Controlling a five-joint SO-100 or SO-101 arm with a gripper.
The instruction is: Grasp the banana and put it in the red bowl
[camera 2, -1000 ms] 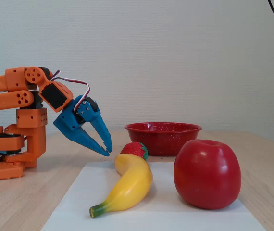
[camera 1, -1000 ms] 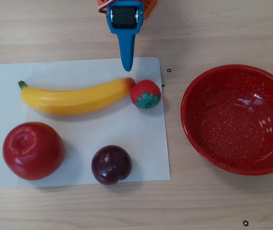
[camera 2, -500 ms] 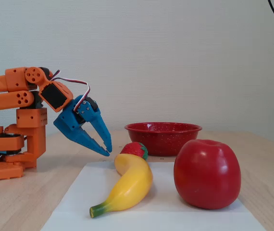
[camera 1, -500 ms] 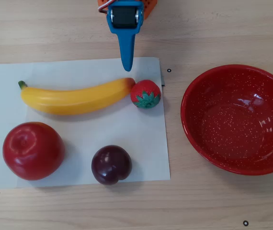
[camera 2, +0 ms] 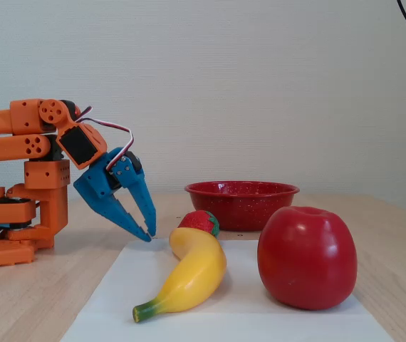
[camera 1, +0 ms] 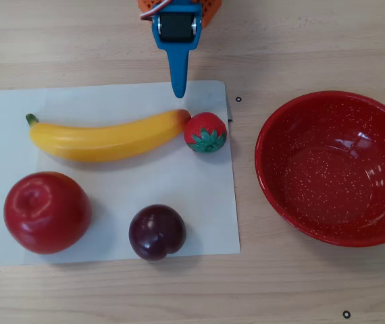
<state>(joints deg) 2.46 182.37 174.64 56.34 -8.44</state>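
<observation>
Now the claw [camera 2: 147, 233] sits lower and more steeply tipped than half a second ago in the fixed view, its tips having dropped toward the far edge of the paper [camera 2: 128, 281]; in the overhead view its tip [camera 1: 178, 93] has drawn back slightly toward the arm. The blue fingers [camera 2: 140, 206] stand slightly parted, nothing between them, so the claw is released. None of the fruit has moved.

Counted, there is 1 banana [camera 1: 105, 138], 1 strawberry [camera 1: 205, 131], 1 apple [camera 1: 46, 212], 1 plum [camera 1: 157, 232], 1 red bowl [camera 1: 334, 167], 1 sheet of paper and 1 orange arm [camera 2: 25, 160].

In the overhead view the banana lies across the paper, green stem to the left, orange end to the right and touching the strawberry. The claw tip hangs just beyond that orange end, apart from it. The apple sits at the left and the plum to its right, both on the opposite side of the banana from the claw. The red bowl stands on the bare surface [camera 1: 294, 40] to the right of the paper, with nothing inside it.
</observation>
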